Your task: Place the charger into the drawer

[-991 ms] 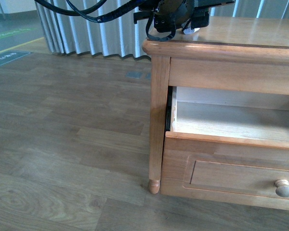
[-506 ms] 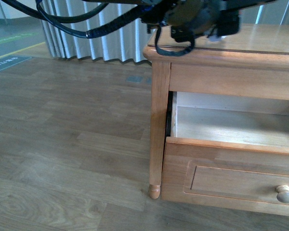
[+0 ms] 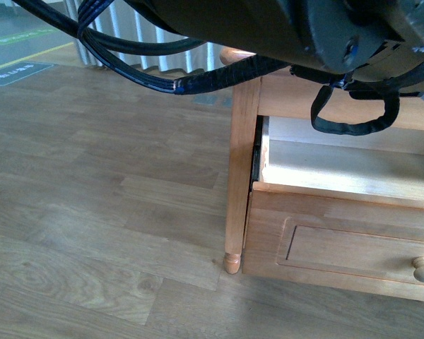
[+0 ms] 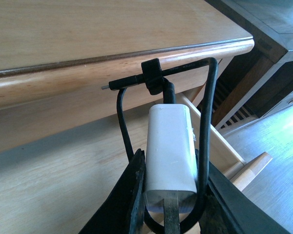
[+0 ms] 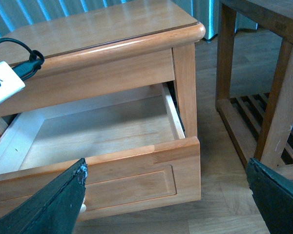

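Charger (image 4: pixel 170 151), a plain white block, sits clamped between the fingers of the left end effector (image 4: pixel 171 207). Its long axis runs straight out from them toward the cabinet (image 4: pixel 88 29), and its black cable (image 4: pixel 207 122) is looped around it. It hangs above the open drawer (image 5: pixel 136 178), over the pale interior near one side wall. The right end effector (image 5: pixel 168 204) is spread wide and holds nothing, out in front of the drawer. Well apart from the drawer, a floor sign (image 3: pixel 14 73) carries writing too blurred to read.
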Robot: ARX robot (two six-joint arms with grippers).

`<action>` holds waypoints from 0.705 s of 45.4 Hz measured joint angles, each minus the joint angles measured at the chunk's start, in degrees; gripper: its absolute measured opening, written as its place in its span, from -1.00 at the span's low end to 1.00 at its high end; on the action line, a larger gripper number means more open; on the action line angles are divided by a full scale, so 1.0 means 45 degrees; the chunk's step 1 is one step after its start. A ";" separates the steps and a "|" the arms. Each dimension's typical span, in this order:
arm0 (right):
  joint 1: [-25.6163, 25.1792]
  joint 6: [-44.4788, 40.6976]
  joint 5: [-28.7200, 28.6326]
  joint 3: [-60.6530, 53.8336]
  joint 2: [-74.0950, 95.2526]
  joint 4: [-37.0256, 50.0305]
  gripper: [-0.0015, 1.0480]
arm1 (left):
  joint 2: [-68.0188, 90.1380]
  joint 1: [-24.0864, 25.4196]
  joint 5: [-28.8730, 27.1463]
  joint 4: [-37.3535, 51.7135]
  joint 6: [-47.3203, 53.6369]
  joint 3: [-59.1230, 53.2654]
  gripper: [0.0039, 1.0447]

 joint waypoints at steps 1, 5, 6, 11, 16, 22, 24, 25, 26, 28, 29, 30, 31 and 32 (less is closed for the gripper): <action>0.0000 0.0000 0.0000 0.0000 0.0000 0.0000 0.84 | 0.0010 0.0000 -0.0102 -0.0053 -0.0034 0.0000 -0.54; 0.0000 0.0000 0.0000 0.0000 0.0000 0.0000 0.84 | 0.0243 0.0087 -0.0510 -0.0223 -0.0335 0.0039 -0.54; 0.0000 0.0000 0.0000 0.0000 0.0000 0.0000 0.84 | 0.0379 0.0146 -0.0588 -0.0277 -0.0520 0.0058 -0.54; 0.0000 0.0000 -0.0005 0.0000 0.0000 0.0000 0.84 | 0.1054 0.0495 -0.0884 -0.0408 -0.1103 0.0073 -0.54; 0.0000 0.0000 0.0000 0.0000 0.0000 0.0000 0.84 | 0.1467 0.0758 -0.0962 -0.0437 -0.1530 0.0049 -0.54; 0.0000 0.0000 0.0000 0.0000 0.0000 0.0000 0.84 | 0.1681 0.0918 -0.0923 -0.0432 -0.1821 0.0005 -0.54; 0.0000 0.0000 -0.0005 0.0000 0.0000 0.0000 0.84 | 0.1681 0.0918 -0.0913 -0.0427 -0.1904 0.0005 -0.54; 0.0000 0.0000 0.0000 0.0000 0.0000 0.0000 0.84 | 0.1681 0.0918 -0.0913 -0.0408 -0.1953 0.0005 -0.54; 0.0000 0.0000 -0.0005 0.0000 0.0000 0.0000 0.84 | 0.1681 0.0918 -0.0923 -0.0398 -0.1972 0.0000 -0.53; 0.0000 0.0000 -0.0005 0.0000 0.0000 0.0000 0.84 | 0.1666 0.0918 -0.1010 -0.0393 -0.1996 -0.0039 -0.35; 0.0000 0.0000 0.0000 0.0000 0.0000 0.0000 0.84 | 0.1627 0.0918 -0.1103 -0.0389 -0.2001 -0.0087 -0.28; 0.0000 0.0000 -0.0005 0.0000 0.0000 0.0000 0.84 | 0.1593 0.0923 -0.1146 -0.0389 -0.1996 -0.0155 -0.22; 0.0000 0.0000 -0.0005 0.0000 0.0000 0.0000 0.84 | 0.1525 0.0933 -0.1229 -0.0384 -0.1987 -0.0233 -0.15; 0.0000 0.0000 0.0000 0.0000 0.0000 0.0000 0.84 | 0.1438 0.0942 -0.1302 -0.0374 -0.1982 -0.0335 -0.08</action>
